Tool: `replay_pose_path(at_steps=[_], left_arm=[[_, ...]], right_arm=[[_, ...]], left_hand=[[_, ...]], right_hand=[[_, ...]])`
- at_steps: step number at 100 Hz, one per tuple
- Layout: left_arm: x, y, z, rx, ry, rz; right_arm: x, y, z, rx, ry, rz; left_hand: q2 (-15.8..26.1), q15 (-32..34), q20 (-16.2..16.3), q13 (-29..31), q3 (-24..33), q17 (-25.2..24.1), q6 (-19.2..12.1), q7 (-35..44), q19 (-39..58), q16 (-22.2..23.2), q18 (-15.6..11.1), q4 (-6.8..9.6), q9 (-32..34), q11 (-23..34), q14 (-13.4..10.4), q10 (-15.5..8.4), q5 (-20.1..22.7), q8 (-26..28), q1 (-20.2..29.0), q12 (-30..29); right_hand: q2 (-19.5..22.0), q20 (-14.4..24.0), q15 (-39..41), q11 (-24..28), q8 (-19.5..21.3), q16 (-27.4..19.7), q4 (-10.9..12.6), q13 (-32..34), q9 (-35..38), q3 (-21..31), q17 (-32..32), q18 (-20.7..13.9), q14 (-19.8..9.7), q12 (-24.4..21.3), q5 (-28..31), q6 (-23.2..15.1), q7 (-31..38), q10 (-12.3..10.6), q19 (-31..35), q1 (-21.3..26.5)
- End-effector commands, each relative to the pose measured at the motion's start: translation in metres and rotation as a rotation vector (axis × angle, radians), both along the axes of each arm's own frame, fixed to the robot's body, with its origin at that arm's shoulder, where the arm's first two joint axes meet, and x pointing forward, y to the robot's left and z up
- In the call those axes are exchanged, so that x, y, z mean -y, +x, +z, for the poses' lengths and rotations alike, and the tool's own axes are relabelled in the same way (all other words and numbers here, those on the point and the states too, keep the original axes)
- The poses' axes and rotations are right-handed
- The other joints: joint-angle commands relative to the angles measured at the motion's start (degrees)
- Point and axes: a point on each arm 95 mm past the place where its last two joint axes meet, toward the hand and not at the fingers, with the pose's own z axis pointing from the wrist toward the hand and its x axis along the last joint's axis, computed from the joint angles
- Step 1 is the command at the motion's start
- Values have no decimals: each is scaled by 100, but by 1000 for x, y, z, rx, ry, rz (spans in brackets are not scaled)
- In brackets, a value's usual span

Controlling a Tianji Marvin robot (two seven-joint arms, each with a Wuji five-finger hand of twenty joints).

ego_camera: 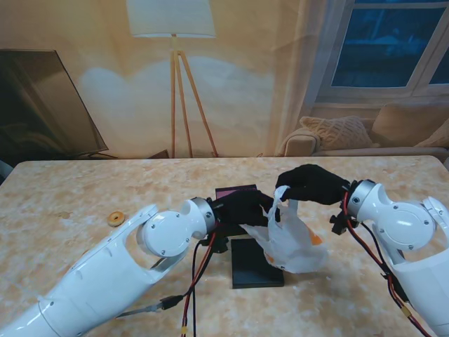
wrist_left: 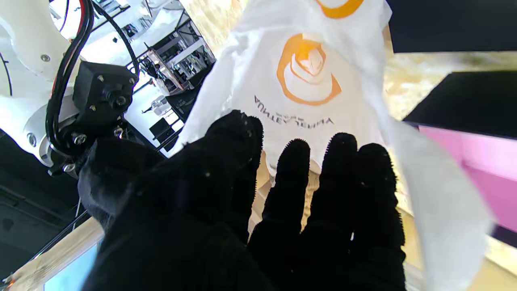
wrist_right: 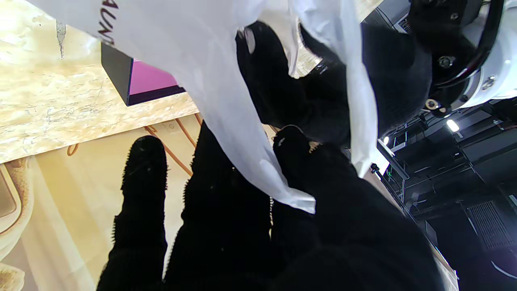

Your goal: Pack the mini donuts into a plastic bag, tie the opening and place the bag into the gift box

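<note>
A white plastic bag [ego_camera: 295,242] with an orange logo hangs over the middle of the table, its bottom resting by the black box lid [ego_camera: 256,263]. My right hand [ego_camera: 312,184] is shut on the bag's top; in the right wrist view the thumb and fingers [wrist_right: 291,153] pinch a strip of the bag [wrist_right: 202,60]. My left hand [ego_camera: 242,207] reaches in from the left with straight, spread fingers [wrist_left: 291,169] against the bag [wrist_left: 307,72], pinching nothing. The gift box [ego_camera: 235,191], black with a pink inside, stands behind the left hand. What the bag holds is hidden.
One mini donut [ego_camera: 116,218] shows on the marble table [ego_camera: 77,189], far to the left. Red and black cables hang under both forearms. The pink box wall [wrist_left: 476,161] is close beside the left hand's fingers.
</note>
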Motion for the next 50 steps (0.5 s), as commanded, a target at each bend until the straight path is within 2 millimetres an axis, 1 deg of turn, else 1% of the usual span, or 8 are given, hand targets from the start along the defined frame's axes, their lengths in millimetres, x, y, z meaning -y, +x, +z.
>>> replay_pose_path(at_steps=[1,14,28,34,37,42,46,50], left_arm=[[-8,-2,2,3,-12,4],[-26,-3,4,53,-35,60],[-49,-7,6,110,-63,118],[-58,-9,7,141,-76,138],[-64,-9,7,156,-74,144],[-73,-11,5,178,-62,152],[-81,-11,4,192,-48,161],[-88,-11,2,201,-33,174]], right_arm=[[-4,-4,-4,-16,2,10],[-3,-4,-4,-15,1,10],[-2,-5,-4,-15,-5,17],[-1,-5,-4,-14,-10,20],[-1,-5,-4,-14,-12,22],[0,-6,-4,-15,-18,24],[0,-6,-4,-13,-23,26],[1,-6,-4,-9,-27,29]], left_hand=[[135,-35,-63,-150,-92,-99,29,-146,-108,30,-119,131,-79,-81,80,35,49,-76,67,15],[209,-65,-128,-226,-64,-150,61,-303,-191,9,-162,153,-172,-100,66,51,-53,-82,15,17],[213,-67,-171,-243,-57,-163,55,-381,-213,-5,-154,159,-186,-82,71,49,-54,-5,-32,32],[216,-63,-182,-243,-49,-156,39,-420,-209,-8,-169,163,-196,-72,51,-19,-74,21,-48,40],[216,-64,-190,-244,-44,-160,40,-439,-211,-11,-166,164,-201,-71,46,45,-84,36,-59,41],[233,-72,-200,-253,-28,-161,38,-500,-211,-19,-166,169,-204,-64,50,-21,-129,38,-95,45],[233,-73,-213,-248,-13,-178,28,-540,-226,-22,-149,173,-205,-68,51,38,-148,45,-123,44],[234,-86,-228,-267,3,-206,33,-560,-248,-29,-145,176,-212,-75,56,44,-145,58,-137,41]], right_hand=[[176,-30,131,114,122,125,214,63,61,935,-45,-78,-182,132,-64,-1574,56,-37,62,450],[199,-26,240,204,159,183,218,31,7,914,-56,-69,-180,185,-114,-1491,58,51,63,511],[183,-17,362,268,144,243,223,12,-32,803,-59,-72,-154,211,-168,-1398,38,129,67,673],[132,-17,382,271,139,254,231,-3,-51,788,-59,-72,-153,217,-195,-1364,36,181,65,753],[47,-16,391,269,137,260,251,-18,-56,804,-55,-67,-134,220,-207,-1338,41,202,66,827],[-122,-16,403,250,138,267,299,-31,-70,859,-60,-67,-131,222,-219,-1300,59,263,63,947],[-285,-15,406,228,150,269,344,-42,-63,935,-56,-64,-113,223,-220,-1287,89,263,62,1030],[-501,-11,429,143,198,296,362,-46,-33,1210,-42,-62,-72,283,-222,-1306,196,266,58,1024]])
